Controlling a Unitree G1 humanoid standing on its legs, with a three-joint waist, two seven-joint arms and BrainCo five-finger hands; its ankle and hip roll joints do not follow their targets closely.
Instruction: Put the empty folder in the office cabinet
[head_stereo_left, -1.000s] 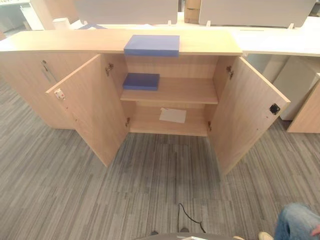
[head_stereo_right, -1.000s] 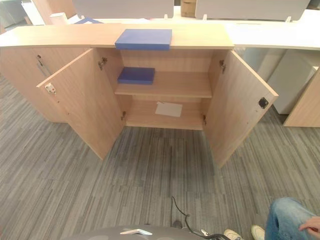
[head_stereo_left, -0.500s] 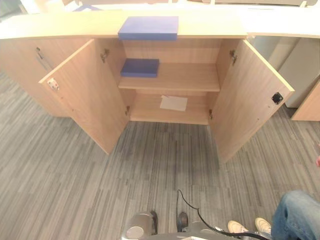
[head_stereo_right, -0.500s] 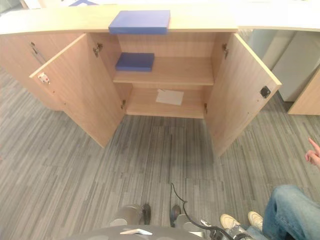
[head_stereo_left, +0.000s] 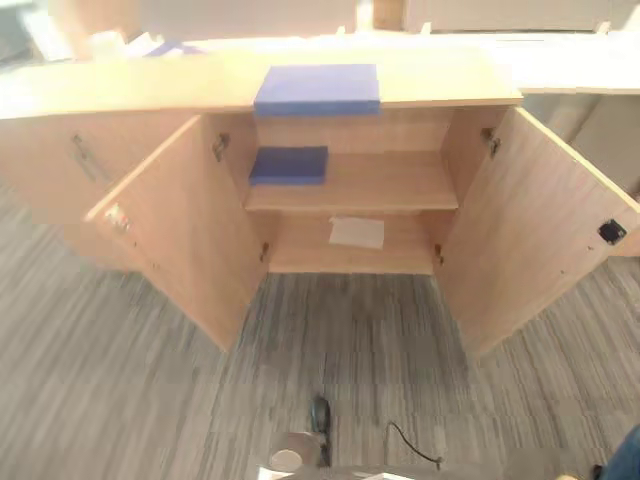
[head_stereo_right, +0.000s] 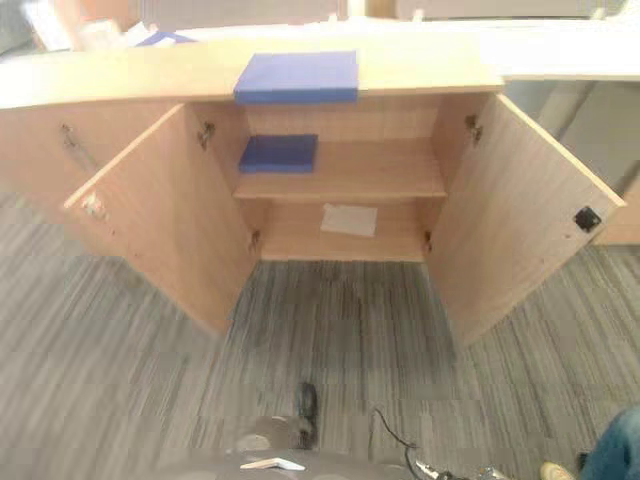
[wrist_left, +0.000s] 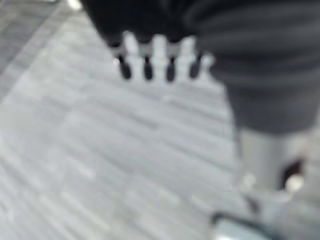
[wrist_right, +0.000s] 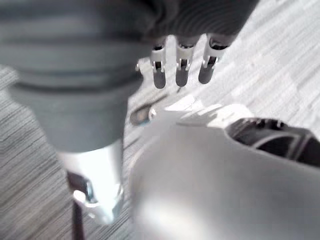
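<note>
Two blue folders (head_stereo_left: 317, 89) wait, one on top of the open office cabinet (head_stereo_left: 400, 180), one (head_stereo_left: 289, 165) shelved inside; left hand (wrist_left: 157, 57) and right hand (wrist_right: 182, 65) hang relaxed, empty, so nothing is picked up yet.

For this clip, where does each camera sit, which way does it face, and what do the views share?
Left eye view: on the head, looking down at the open cabinet, one blue folder on its top, another blue folder on the upper shelf.
Right eye view: beside it, the same scene; a person's jeans at lower right.
Left wrist view: along the left hand, fingers straight, over grey carpet.
Right wrist view: along the right hand, fingers straight, above the carpet.
Shared: both eyes show cabinet and folders; both wrists show carpet.
</note>
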